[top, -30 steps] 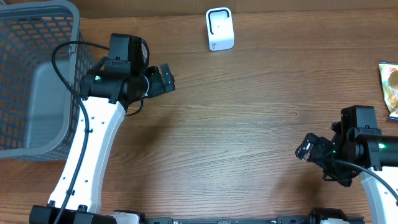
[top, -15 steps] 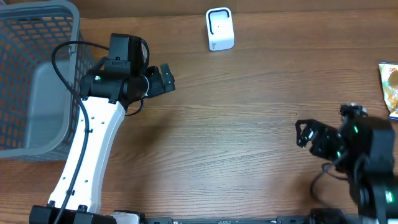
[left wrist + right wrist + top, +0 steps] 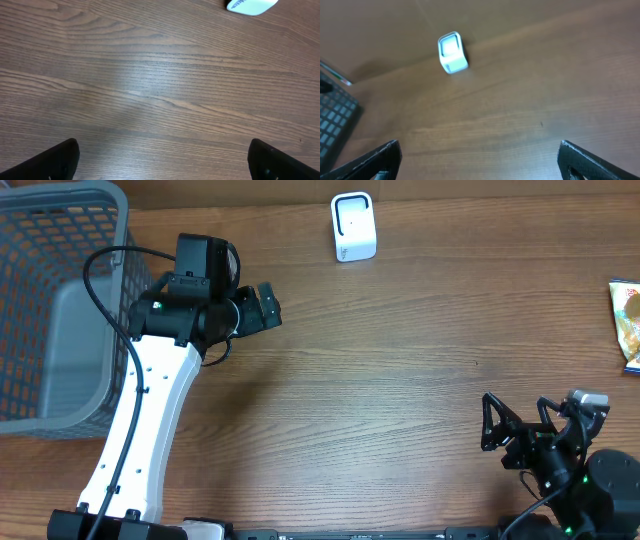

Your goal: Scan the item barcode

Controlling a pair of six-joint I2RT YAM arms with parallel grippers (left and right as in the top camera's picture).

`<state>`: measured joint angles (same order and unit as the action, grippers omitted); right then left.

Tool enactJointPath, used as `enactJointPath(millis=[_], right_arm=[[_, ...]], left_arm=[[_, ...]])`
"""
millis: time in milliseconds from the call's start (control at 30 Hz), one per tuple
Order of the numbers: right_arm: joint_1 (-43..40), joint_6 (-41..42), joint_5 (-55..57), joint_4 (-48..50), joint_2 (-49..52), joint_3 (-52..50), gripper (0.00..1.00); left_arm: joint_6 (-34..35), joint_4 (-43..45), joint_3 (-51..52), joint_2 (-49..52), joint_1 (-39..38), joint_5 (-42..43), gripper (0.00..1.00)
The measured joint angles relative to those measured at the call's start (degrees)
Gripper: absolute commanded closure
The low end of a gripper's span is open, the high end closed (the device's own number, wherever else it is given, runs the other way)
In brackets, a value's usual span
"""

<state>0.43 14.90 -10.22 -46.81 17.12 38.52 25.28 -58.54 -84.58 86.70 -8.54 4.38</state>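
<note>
The left gripper [image 3: 268, 307] and right gripper [image 3: 515, 428] are both empty, fingers spread. The item, a snack packet [image 3: 627, 325], lies at the overhead view's right edge, apart from both. The right arm should grasp it by one edge, leaving any barcode clear for the scanner [image 3: 353, 227]. Only the overhead view shows the packet; both wrist views show the scanner.

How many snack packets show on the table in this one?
1. The snack packet lies at the right edge of the table, partly cut off by the overhead frame; more could lie beyond it.
</note>
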Motion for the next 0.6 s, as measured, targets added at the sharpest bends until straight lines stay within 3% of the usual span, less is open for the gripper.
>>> enactJointPath(millis=[333, 600], right_arm=[[3.39, -1.42, 0.02, 17.99, -8.35, -15.19, 0.00], [3.41, -1.46, 0.50, 26.25, -14.51, -23.96, 0.00]], left_arm=[[0.00, -0.02, 0.00, 0.00, 0.00, 0.02, 0.00], [-0.02, -0.02, 0.00, 0.00, 0.00, 0.02, 0.00]])
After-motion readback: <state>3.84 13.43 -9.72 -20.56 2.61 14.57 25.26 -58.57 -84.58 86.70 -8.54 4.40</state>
